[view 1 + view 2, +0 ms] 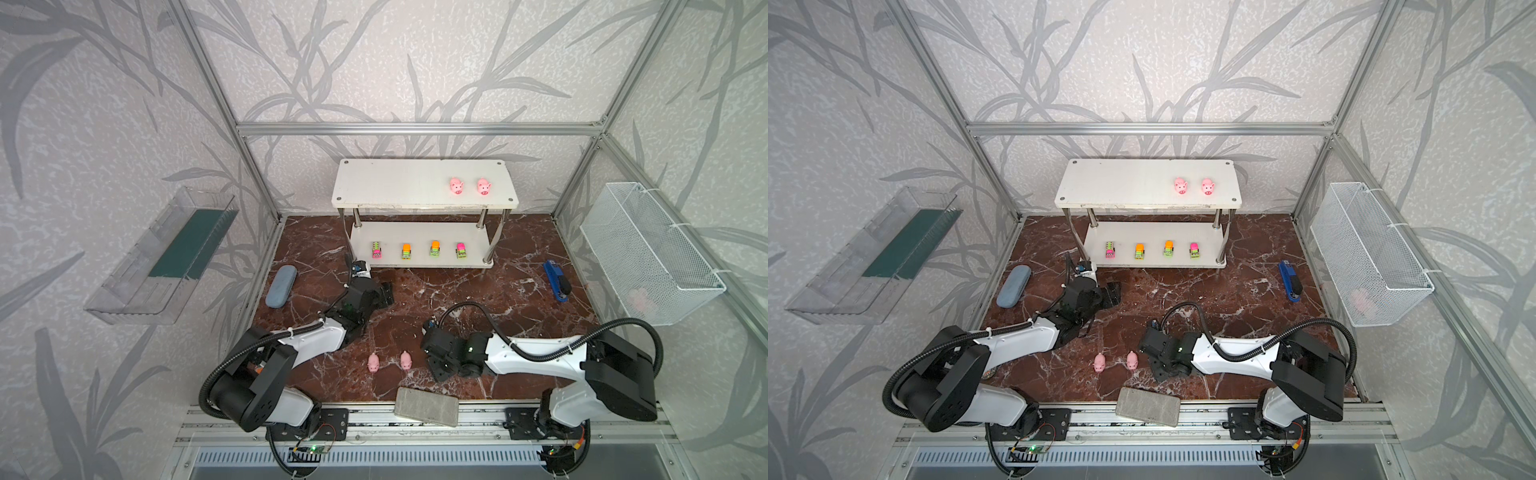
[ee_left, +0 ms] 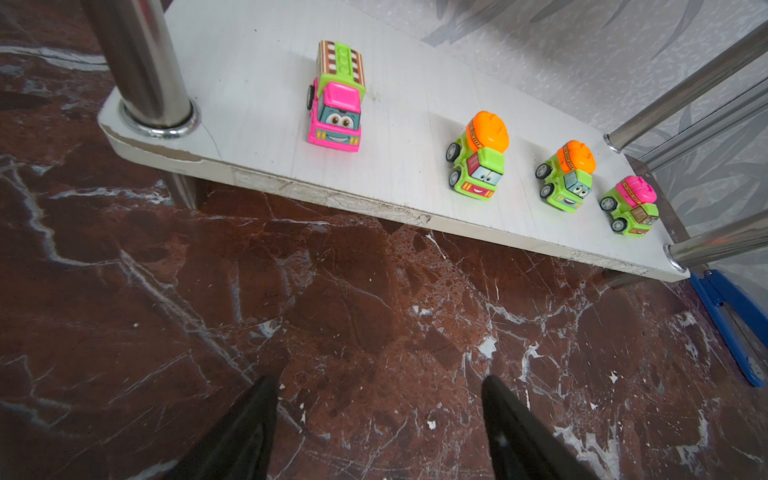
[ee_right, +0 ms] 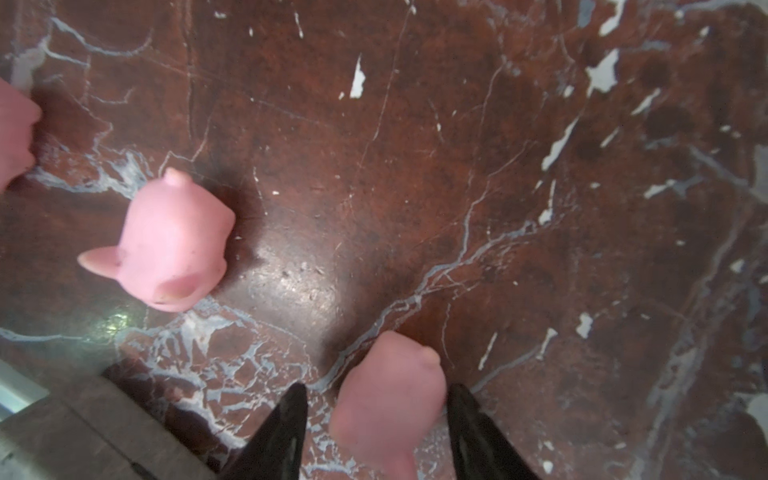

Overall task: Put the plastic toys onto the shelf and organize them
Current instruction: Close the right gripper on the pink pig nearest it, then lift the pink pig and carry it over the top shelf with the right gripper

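Red-brown marbled counter (image 1: 457, 299) is backed by the shelf (image 1: 395, 183), where two pigs (image 1: 456, 185) are stood on the top board and four trucks (image 1: 406, 250) lined on the lower. Left fingers (image 2: 249, 428) are held spread and empty. Right fingers (image 3: 282, 432) are set astride a third pig (image 3: 386, 407), one side not touching; two more pigs (image 1: 373, 363) are seen beside it

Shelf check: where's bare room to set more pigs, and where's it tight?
Free: the top board, bare from its left edge to the two pigs at its right end. Crowded: the lower board, with four trucks spaced along its front and only gaps between them.
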